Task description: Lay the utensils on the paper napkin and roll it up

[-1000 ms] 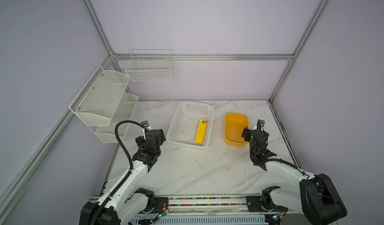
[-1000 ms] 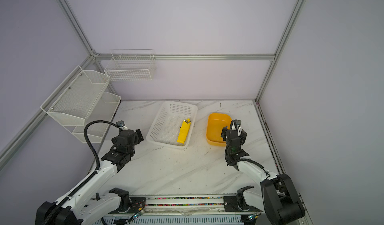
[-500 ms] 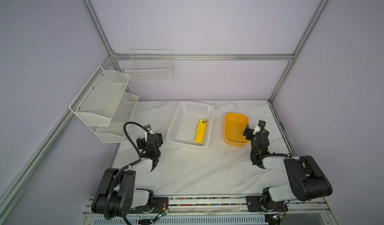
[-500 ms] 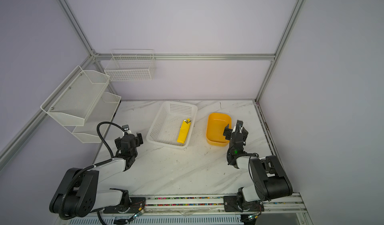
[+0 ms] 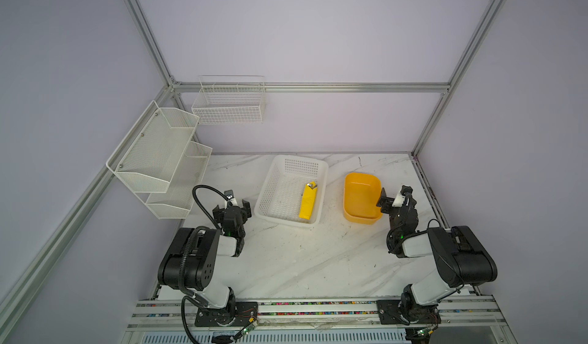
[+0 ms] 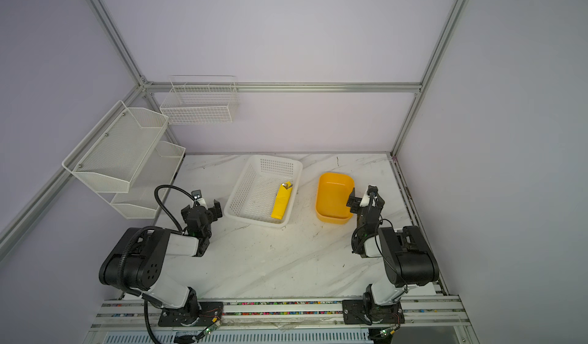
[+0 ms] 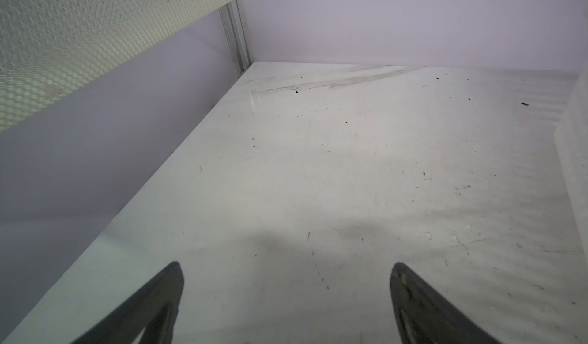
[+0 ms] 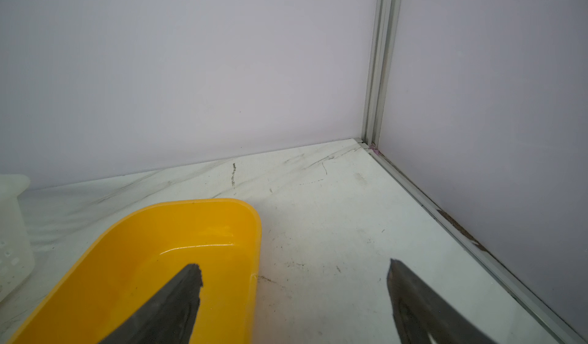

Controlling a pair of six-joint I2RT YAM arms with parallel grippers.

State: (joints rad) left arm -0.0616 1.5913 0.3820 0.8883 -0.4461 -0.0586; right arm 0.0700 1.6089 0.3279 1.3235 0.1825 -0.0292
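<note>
The paper napkin (image 5: 308, 205) (image 6: 282, 204) lies rolled into a bright yellow tube inside the white basket (image 5: 299, 159) (image 6: 273, 158). Shiny tips of the utensils (image 5: 312, 185) (image 6: 288, 185) poke out of its far end. My left gripper (image 5: 231, 210) (image 6: 203, 210) (image 7: 286, 269) hangs open over bare tabletop, left of the basket, with nothing between its fingers (image 7: 168, 294). My right gripper (image 5: 394, 197) (image 6: 362, 197) (image 8: 294, 267) is open and empty at the right side of the orange tub (image 5: 362, 180) (image 6: 335, 180) (image 8: 251, 231). One of its fingers (image 8: 178, 298) overlaps the tub's rim.
White mesh shelves (image 5: 159, 154) (image 6: 121, 148) are mounted on the left wall, and a wire basket (image 5: 229, 103) (image 6: 200, 103) hangs at the back. The basket's wall (image 7: 576, 154) shows beside the left gripper. Both arms are folded over their bases at the front rail.
Both arms have folded back over their bases, elbows raised. The grippers stay open near the same spots. The napkin roll has not moved.
</note>
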